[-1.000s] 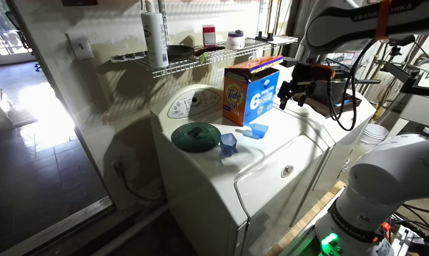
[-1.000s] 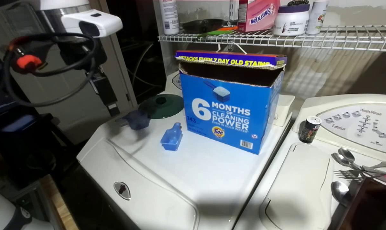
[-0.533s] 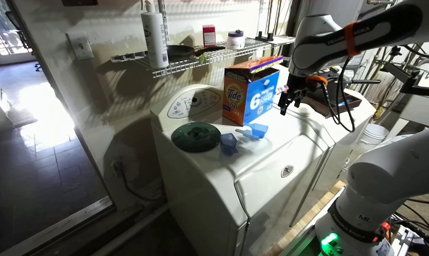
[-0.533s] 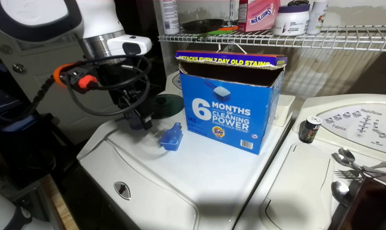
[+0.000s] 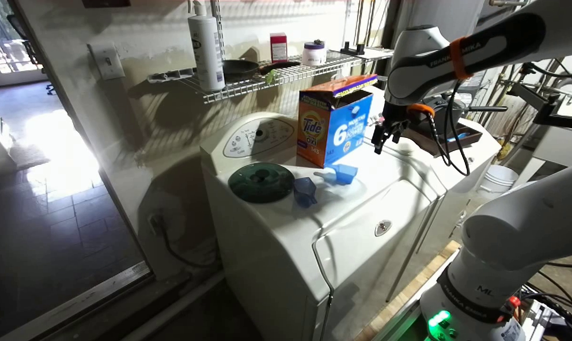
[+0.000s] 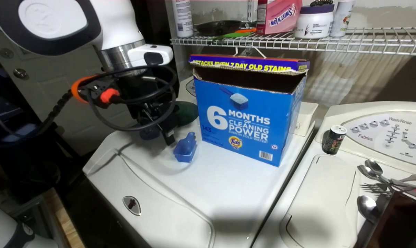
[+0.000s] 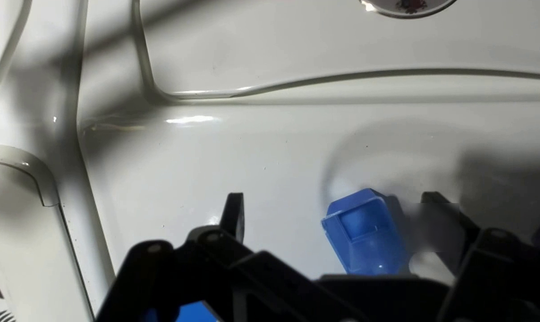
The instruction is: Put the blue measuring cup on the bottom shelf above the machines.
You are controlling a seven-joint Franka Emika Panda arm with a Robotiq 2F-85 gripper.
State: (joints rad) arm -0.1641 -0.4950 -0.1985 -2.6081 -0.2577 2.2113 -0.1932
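Note:
The light-blue measuring cup (image 5: 346, 174) lies on top of a white machine (image 5: 361, 208), in front of the detergent box. It also shows in an exterior view (image 6: 184, 151) and in the wrist view (image 7: 363, 232), where its handle end is hidden by the gripper body. My gripper (image 7: 334, 197) is open and empty, above the cup; in the wrist view the cup appears between the spread fingers, nearer the right one. The gripper also shows in both exterior views (image 5: 385, 143) (image 6: 161, 136). The bottom shelf (image 6: 383, 43) is a pale wire rack on the wall above the machines, also seen here (image 5: 245, 89).
The tall orange-and-blue box (image 6: 242, 117) stands right beside the cup. A darker blue cup (image 5: 304, 192) and a green disc (image 5: 260, 182) sit nearby. The shelf bears a white bottle (image 5: 205, 52), a pan (image 5: 240, 68), a pink box (image 6: 278, 17) and a jar (image 6: 313, 22). A can (image 6: 333, 139) and cutlery are on the second machine.
The arm has moved in over the machine; in an exterior view the gripper has gone right and down, closer to the light-blue cup. The cups and box have not moved.

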